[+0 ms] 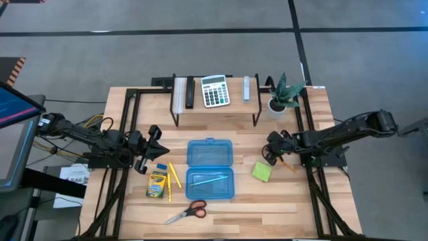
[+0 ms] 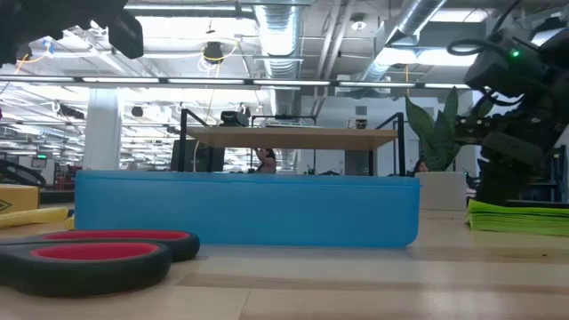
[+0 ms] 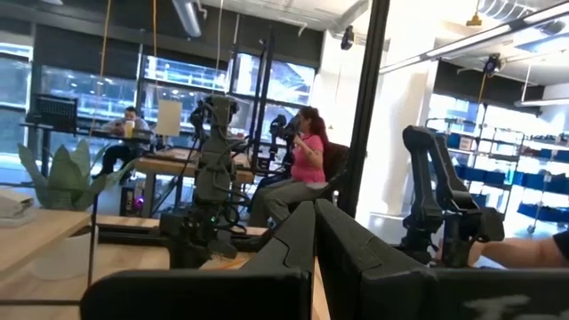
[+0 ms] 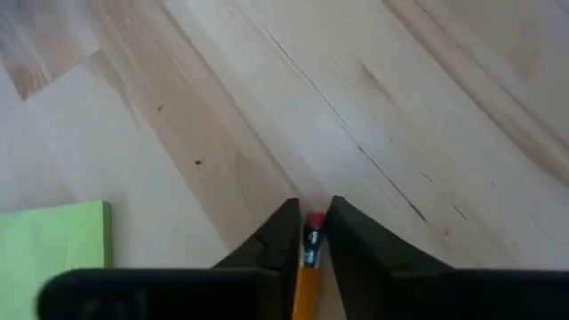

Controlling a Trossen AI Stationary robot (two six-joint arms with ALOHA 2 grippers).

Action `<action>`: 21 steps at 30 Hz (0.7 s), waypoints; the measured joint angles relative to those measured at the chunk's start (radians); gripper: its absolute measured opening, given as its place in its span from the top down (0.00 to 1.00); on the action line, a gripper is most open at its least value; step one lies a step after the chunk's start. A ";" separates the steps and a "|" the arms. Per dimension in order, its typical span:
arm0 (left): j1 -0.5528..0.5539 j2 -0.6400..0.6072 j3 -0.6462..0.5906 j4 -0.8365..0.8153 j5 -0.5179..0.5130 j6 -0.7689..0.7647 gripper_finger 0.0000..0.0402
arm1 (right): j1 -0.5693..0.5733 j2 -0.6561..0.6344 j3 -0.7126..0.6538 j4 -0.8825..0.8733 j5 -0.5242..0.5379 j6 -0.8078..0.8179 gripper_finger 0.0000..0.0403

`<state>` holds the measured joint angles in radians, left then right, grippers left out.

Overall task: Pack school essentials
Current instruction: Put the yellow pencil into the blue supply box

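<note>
An open blue pencil case [image 1: 209,167] lies mid-table. Left of it are a crayon box [image 1: 157,183], yellow pencils [image 1: 174,175] and a tiny blue eraser [image 1: 161,167]. Red-handled scissors [image 1: 188,212] lie near the front edge. A lime-green sticky-note pad [image 1: 261,171] lies right of the case. My right gripper [image 4: 312,213], beside the pad, is closing on an orange pencil [image 1: 289,164] that lies on the table. My left gripper [image 3: 313,240] hovers shut left of the case, holding nothing. My right gripper has the orange pencil's eraser end [image 4: 312,244] between its two fingertips. The fingers slant down from the table's right side, roughly in line with the pencil. The pencil lies flat on the table, its shaft running back under the gripper.
A low wooden shelf [image 1: 214,107] at the back carries a calculator [image 1: 215,90]. A potted plant [image 1: 284,94] stands just behind the right gripper. A thin pale item [image 1: 208,179] lies in the case's near half. Black frame rails [image 1: 304,127] run along both sides of the table.
</note>
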<state>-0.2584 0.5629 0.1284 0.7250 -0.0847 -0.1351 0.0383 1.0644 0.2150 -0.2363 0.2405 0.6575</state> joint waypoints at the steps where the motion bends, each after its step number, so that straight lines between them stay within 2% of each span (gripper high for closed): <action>1: 0.000 0.000 0.000 0.000 -0.001 0.000 1.00 | 0.000 0.002 0.000 0.005 -0.001 0.001 0.83; 8: 0.000 0.000 0.000 0.000 -0.001 -0.007 1.00 | -0.001 0.000 0.012 0.034 -0.019 -0.010 0.98; 21: 0.000 0.000 0.000 -0.034 -0.001 -0.035 1.00 | 0.000 0.005 0.120 0.028 -0.062 -0.081 1.00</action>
<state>-0.2584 0.5632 0.1284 0.6914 -0.0860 -0.1703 0.0387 1.0691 0.3347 -0.2083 0.1787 0.5764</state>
